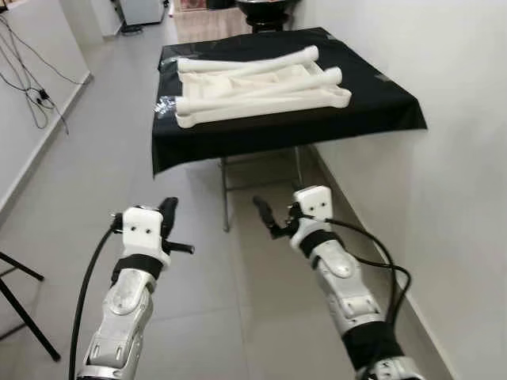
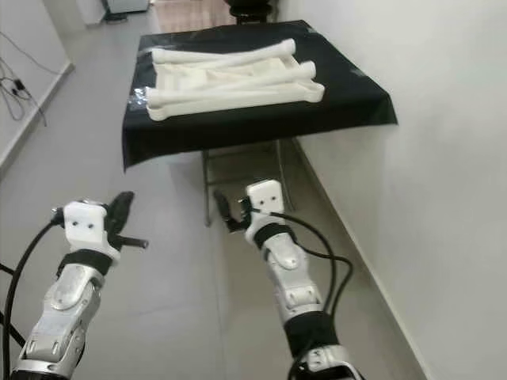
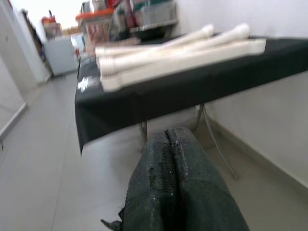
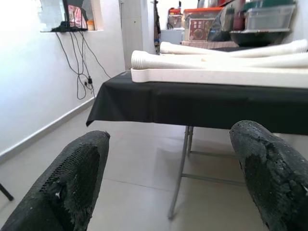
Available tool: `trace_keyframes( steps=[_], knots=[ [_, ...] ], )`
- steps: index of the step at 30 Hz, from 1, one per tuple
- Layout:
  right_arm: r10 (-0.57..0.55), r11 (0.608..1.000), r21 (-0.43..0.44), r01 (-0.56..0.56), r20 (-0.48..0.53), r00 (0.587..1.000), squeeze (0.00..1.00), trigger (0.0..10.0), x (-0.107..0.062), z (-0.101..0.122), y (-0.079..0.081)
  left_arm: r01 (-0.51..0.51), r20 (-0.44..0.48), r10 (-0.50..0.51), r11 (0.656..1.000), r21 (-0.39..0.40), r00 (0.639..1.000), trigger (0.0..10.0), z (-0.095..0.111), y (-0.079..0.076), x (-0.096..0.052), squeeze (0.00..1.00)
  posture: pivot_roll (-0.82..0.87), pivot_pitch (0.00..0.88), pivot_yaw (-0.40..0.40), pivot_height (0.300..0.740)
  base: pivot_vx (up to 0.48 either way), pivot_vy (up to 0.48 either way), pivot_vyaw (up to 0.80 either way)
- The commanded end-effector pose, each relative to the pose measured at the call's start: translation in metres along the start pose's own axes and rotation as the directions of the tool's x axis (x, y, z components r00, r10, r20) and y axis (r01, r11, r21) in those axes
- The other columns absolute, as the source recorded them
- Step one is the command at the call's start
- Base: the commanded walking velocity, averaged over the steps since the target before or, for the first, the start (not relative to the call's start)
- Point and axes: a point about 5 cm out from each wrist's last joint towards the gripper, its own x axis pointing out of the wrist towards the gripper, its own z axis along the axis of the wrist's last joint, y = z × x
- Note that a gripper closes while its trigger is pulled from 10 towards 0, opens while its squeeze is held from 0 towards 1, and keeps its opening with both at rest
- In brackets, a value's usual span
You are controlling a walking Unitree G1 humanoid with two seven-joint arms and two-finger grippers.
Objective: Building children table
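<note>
Both eye views look forward and down from head height, the black-draped table (image 1: 285, 119) near the top of each frame. Both wrist views sit low, level with the table's edge, facing it from nearby.

Open grey floor (image 1: 198, 285) between both grippers and the black-draped table (image 1: 380, 103). Cream table parts (image 1: 261, 83) crowding its top; bare cloth along the edges. White wall (image 1: 467, 198) close on the right.
</note>
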Motion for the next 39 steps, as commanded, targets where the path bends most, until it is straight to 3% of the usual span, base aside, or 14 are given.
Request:
trace_keyframes(
  steps=[1,14,20,28,39],
  knots=[
    [0.038,0.999,-0.011,-0.038,0.01,0.999,0.0,10.0,0.002,0.001,0.007,-0.007,-0.053,0.006,1.0,-0.016,0.999,10.0,-0.01,0.0,-0.006,0.0,-0.09,0.0,0.083,0.74,0.0,0.0,0.0],
    [-0.038,0.999,0.025,0.038,-0.021,0.999,0.0,10.0,0.015,0.01,-0.009,-0.063,-0.087,0.063,0.998,0.004,0.994,10.0,0.007,0.012,0.008,0.0,-0.09,0.0,0.092,0.74,0.0,0.0,0.0],
    [-0.006,0.999,0.031,0.007,-0.041,0.999,0.0,10.0,0.008,0.011,-0.004,-0.093,-0.108,0.091,0.996,-0.009,0.99,10.0,0.006,0.014,-0.004,0.0,-0.08,0.0,0.081,0.74,0.268,0.0,-0.53],
    [-0.095,0.995,-0.007,0.095,-0.031,0.995,0.0,10.0,0.004,0.018,-0.03,-0.151,-0.09,0.151,0.989,0.014,0.984,10.0,0.016,0.022,-0.013,0.0,-0.07,0.0,0.071,0.74,0.294,0.0,0.0],
    [-0.101,0.995,-0.029,0.1,-0.035,0.994,0.0,10.0,0.002,0.023,-0.035,-0.148,-0.092,0.149,0.989,0.012,0.985,10.0,0.025,0.02,-0.015,0.0,-0.07,0.0,0.076,0.74,0.338,0.0,0.0]
  ],
)
